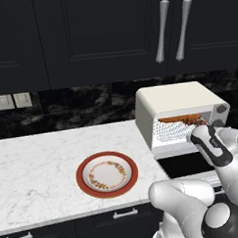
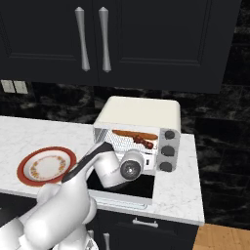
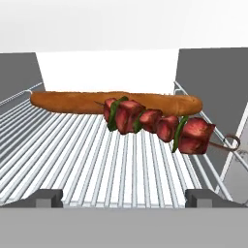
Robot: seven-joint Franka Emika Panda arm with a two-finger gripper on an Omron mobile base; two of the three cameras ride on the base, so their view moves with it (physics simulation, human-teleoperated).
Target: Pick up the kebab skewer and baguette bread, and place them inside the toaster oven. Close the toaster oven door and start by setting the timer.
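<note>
I see the toaster oven (image 2: 139, 134) open on the tabletop (image 2: 188, 190), bread (image 2: 131, 134) and skewer (image 2: 143, 141) inside, a plate (image 2: 46, 166) left.

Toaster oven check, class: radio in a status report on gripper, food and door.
Gripper open, empty, at oven mouth. Baguette bread and kebab skewer lying on rack inside toaster oven. Toaster oven door down, not yet closed. Nothing blocking.

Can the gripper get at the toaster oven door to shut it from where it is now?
Probably not directly. The gripper sits open at the toaster oven mouth, facing the kebab skewer and baguette bread. The toaster oven door lies folded down beneath the arm, so it likely must back out first.
</note>
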